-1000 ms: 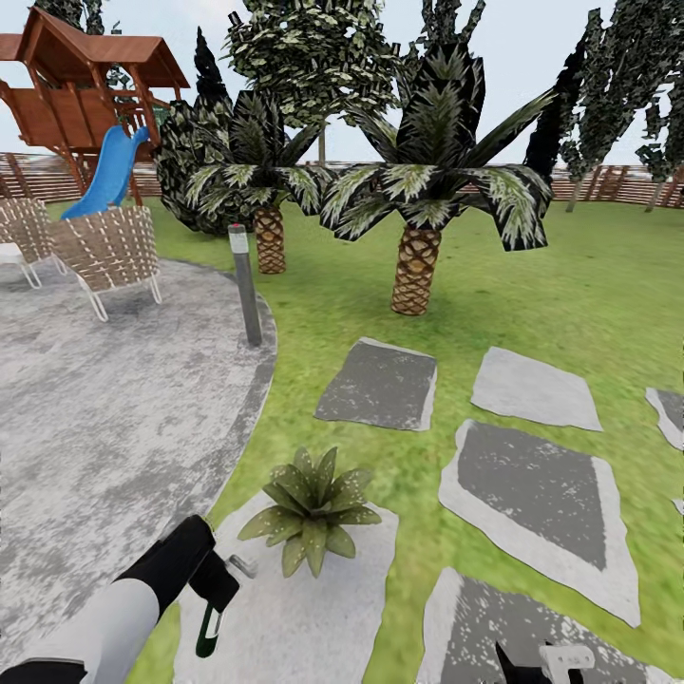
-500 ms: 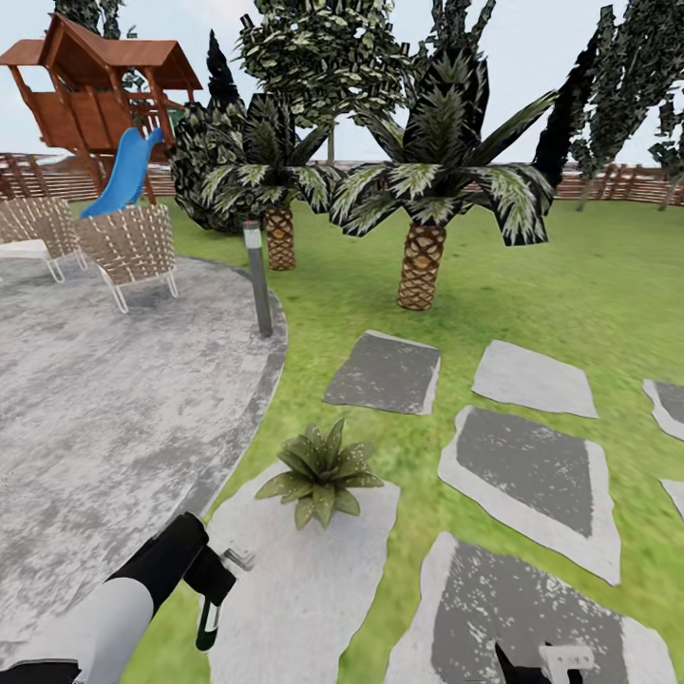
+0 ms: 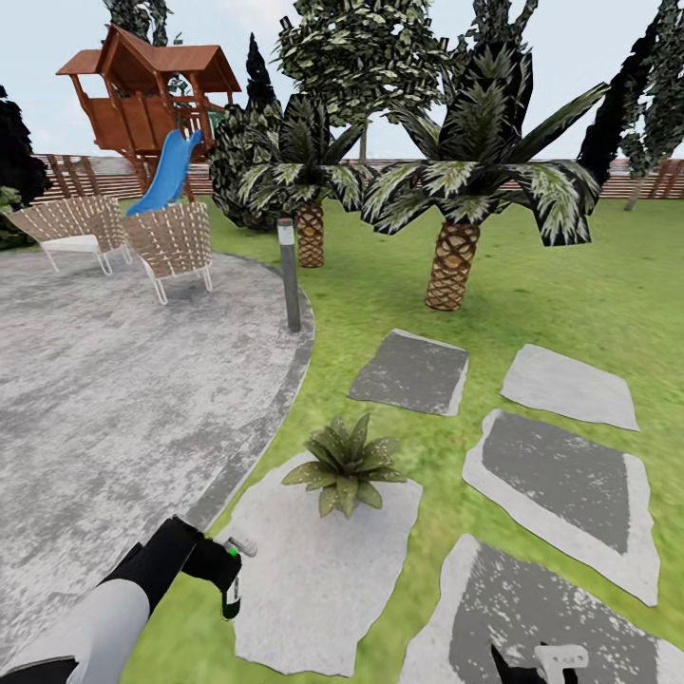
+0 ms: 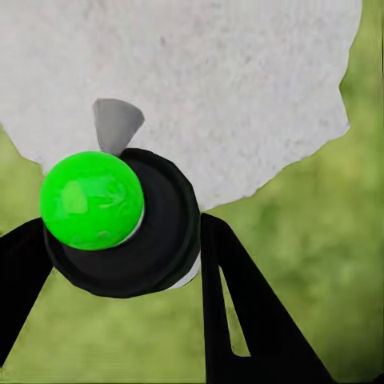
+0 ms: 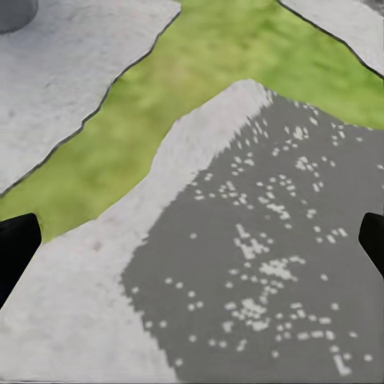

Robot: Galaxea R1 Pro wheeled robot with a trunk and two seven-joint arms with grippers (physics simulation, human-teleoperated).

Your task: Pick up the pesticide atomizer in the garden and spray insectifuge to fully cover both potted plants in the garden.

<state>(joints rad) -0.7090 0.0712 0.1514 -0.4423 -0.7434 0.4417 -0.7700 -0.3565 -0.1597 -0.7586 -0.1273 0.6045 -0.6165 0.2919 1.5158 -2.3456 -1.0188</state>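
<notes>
My left gripper [image 3: 224,568] is shut on the pesticide atomizer [image 3: 231,597], a slim dark bottle with a white label that hangs downward over the edge of a pale stepping stone [image 3: 313,579]. Seen end-on in the left wrist view, the atomizer [image 4: 156,240] is a dark round body with a bright green cap between the black fingers [image 4: 240,320]. One potted plant [image 3: 347,464], a speckled green rosette, stands on the same stone, ahead and to the right of the left gripper. Its pot is hidden by the leaves in the head view, but part of it shows in the right wrist view. My right gripper [image 3: 541,662] is low at the front right and open, its fingertips [image 5: 16,248] far apart over a grey stone.
The round grey patio [image 3: 114,399] lies to the left with a short lamp post [image 3: 290,275] on its edge and wicker chairs [image 3: 176,242] behind. Two palms [image 3: 451,261] and a playhouse with a blue slide [image 3: 161,176] stand further back. Stepping stones [image 3: 560,484] cross the lawn on the right.
The whole picture has shifted right, so the camera has moved. The left gripper holds the atomizer a little higher in the picture, and a green spot now shows at its top.
</notes>
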